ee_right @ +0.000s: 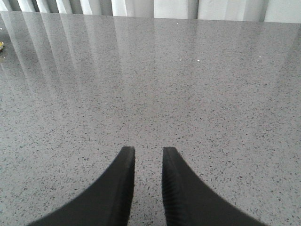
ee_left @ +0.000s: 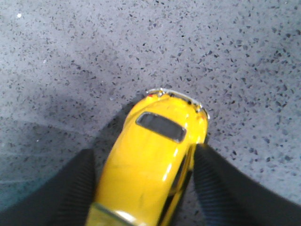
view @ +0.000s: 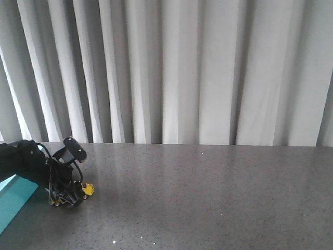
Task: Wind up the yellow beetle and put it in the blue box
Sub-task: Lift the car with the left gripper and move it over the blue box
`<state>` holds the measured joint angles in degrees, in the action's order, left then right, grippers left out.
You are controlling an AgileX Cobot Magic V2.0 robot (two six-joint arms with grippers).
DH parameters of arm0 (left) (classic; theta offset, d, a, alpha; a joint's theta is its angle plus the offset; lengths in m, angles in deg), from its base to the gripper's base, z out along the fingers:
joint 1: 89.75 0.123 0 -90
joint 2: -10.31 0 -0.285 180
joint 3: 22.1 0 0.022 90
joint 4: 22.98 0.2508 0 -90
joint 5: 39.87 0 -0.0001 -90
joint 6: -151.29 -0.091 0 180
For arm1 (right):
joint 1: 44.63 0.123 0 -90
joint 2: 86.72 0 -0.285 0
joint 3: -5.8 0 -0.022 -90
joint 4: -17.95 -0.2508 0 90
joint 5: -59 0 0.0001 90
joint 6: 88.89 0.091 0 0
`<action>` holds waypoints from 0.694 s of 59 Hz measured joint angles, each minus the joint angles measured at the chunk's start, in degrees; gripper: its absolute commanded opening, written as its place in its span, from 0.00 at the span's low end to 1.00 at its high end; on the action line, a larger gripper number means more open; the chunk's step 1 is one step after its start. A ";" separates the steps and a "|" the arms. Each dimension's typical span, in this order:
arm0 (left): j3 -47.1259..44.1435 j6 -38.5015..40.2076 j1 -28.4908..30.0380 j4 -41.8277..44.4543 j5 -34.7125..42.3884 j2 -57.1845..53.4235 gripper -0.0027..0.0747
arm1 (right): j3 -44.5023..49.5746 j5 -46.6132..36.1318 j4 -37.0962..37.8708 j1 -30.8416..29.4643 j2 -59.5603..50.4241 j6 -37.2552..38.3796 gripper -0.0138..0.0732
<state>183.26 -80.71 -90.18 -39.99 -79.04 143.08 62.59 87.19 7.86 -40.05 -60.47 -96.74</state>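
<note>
The yellow beetle [view: 87,189] stands on the grey table at the front left, just right of the blue box [view: 14,200], of which only a corner shows. My left gripper [view: 70,196] is down over the car. In the left wrist view its two black fingers are on both flanks of the yellow beetle [ee_left: 155,155], and my left gripper [ee_left: 144,155] is closing but not yet shut on it; the car's rear window and chrome bumper point away from the wrist. My right gripper [ee_right: 148,153] hangs over bare table, its fingers nearly together with a narrow slit and nothing between them. It does not show in the front view.
The grey speckled table [view: 208,198] stretches to the right of the car. White curtains [view: 182,67] hang behind its far edge. The black left arm [view: 23,159] reaches in from the left over the box.
</note>
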 measured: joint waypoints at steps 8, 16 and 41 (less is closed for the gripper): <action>-0.25 -0.06 0.00 1.34 0.04 -1.24 0.02 | 0.00 0.00 0.00 0.00 0.00 0.00 0.35; -0.70 -0.06 0.06 1.48 -0.80 -4.40 0.03 | 0.00 0.00 0.00 0.00 0.00 0.00 0.35; -0.70 9.25 4.94 -0.53 0.67 -21.52 0.03 | 0.00 0.00 0.00 0.00 0.00 0.00 0.35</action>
<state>182.57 -71.46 -85.25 -40.52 -78.37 121.56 62.59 87.19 7.86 -40.05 -60.47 -96.74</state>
